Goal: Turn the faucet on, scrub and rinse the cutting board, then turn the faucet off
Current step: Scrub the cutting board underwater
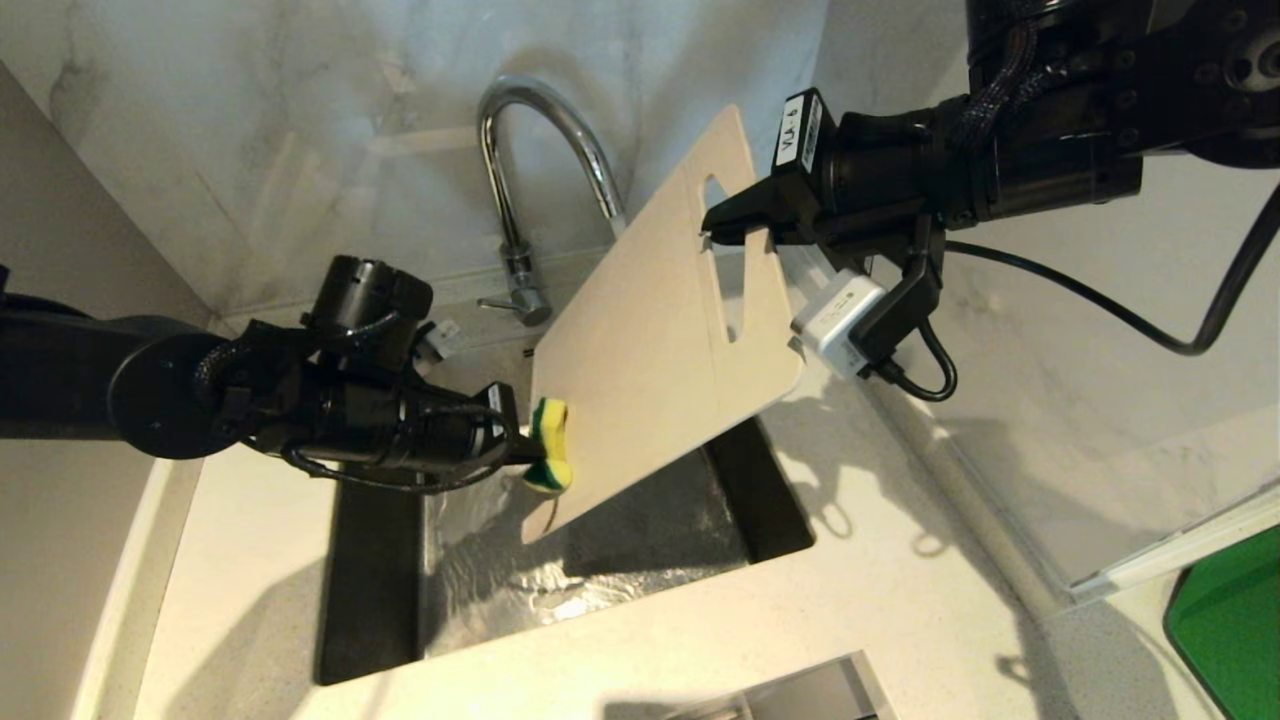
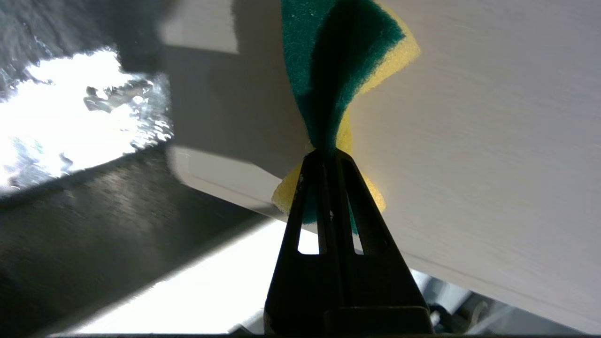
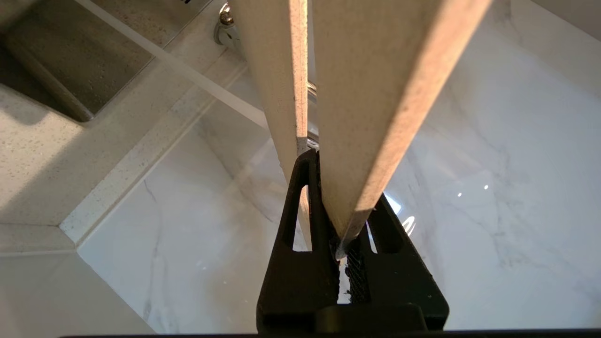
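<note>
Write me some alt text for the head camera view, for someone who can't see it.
Over a dark sink, the right gripper holds a cream cutting board tilted by its handle slot, while the left gripper presses a yellow-green sponge against the board's lower edge. A chrome faucet arches behind the board, against a marble wall.

Cutting board (image 1: 640, 340) tilted over the sink (image 1: 770, 500), faucet (image 1: 520, 180) behind it.

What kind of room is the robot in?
Most likely a kitchen: there's a dark sink set in a pale countertop, a shiny faucet and a cutting board being scrubbed with a sponge.
</note>
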